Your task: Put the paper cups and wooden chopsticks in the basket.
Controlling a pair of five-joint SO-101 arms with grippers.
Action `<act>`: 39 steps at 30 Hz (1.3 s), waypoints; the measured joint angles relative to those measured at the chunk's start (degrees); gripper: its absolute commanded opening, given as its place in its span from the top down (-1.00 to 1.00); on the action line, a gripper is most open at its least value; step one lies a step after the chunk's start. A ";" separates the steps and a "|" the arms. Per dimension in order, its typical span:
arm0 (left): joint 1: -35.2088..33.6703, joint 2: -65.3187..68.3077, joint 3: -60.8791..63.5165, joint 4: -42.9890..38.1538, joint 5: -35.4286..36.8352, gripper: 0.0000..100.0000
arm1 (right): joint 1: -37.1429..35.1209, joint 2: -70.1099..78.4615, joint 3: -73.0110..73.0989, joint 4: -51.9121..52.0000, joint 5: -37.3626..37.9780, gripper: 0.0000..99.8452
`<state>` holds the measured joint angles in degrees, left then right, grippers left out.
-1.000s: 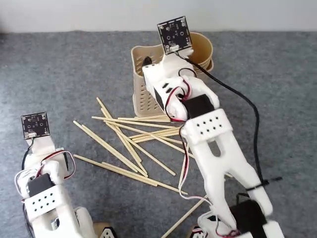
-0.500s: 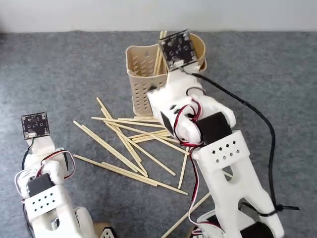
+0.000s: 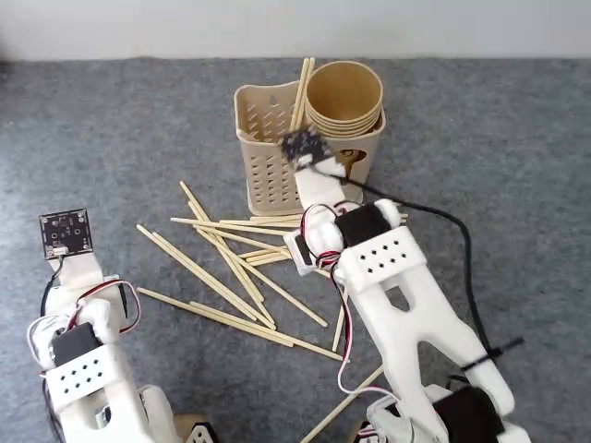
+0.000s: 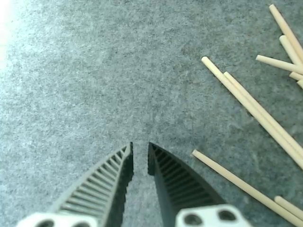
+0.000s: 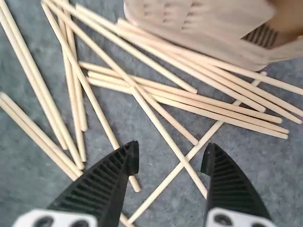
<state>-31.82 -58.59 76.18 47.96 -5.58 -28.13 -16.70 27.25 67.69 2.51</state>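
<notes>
Grey carpet (image 3: 111, 138): a slotted basket (image 3: 268, 166) holds stacked paper cups (image 3: 343, 97) and upright chopsticks (image 3: 300, 88).
Loose wooden chopsticks (image 3: 240, 268) lie scattered before the basket. The right gripper (image 5: 170, 158) hangs over them with fingers spread, sticks crossing beneath the gap, none gripped. The left gripper (image 4: 140, 153), far from the basket, is pinched together, empty.

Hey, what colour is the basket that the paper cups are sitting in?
The basket is beige, its walls perforated with small slots; clearest in the high view.
</notes>
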 measured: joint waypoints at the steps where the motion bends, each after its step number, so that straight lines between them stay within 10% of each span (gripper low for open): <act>1: 0.00 0.00 0.00 0.00 0.00 0.88 | 0.00 0.97 1.85 -2.02 1.85 0.54; 20: 0.00 0.00 0.00 0.00 0.00 0.88 | 0.79 21.45 6.24 -26.64 10.55 0.58; 25: 0.00 0.00 0.00 0.00 0.00 0.88 | 2.02 21.80 5.27 -25.67 11.08 1.00; 39: 0.00 0.00 0.00 0.00 0.00 0.88 | 1.85 17.67 5.36 -16.97 11.34 0.98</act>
<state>-31.82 -58.59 76.18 47.96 -5.58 -26.29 0.97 32.62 50.73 13.85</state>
